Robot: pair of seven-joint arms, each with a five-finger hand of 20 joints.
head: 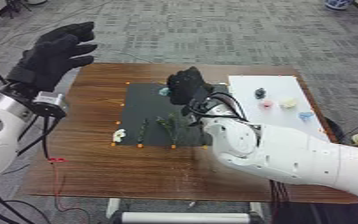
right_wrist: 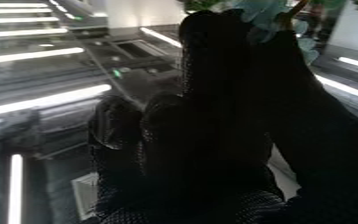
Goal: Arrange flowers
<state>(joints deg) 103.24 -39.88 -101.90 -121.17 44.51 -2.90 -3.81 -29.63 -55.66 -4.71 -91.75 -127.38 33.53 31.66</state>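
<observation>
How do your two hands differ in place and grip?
The left hand is raised off the table's left side; the right hand is over the black mat. The left hand is open and empty; the right hand pinches a light-blue flower head. Both are gloved in black.

On the table [head: 95, 100], the mat [head: 135, 107] is lying at the centre of the frame, and the board [head: 278, 122] is lying right of it. A bloom [head: 119, 135] is resting at the mat's lower-left corner; rightward, a stem [head: 143, 132], then another stem [head: 172, 125], are lying on the mat. On the board, a flower head [head: 260, 93] is sitting uppermost, two more [head: 266, 104] are lying side by side below, and a fourth [head: 306, 116] is resting lower right.
</observation>
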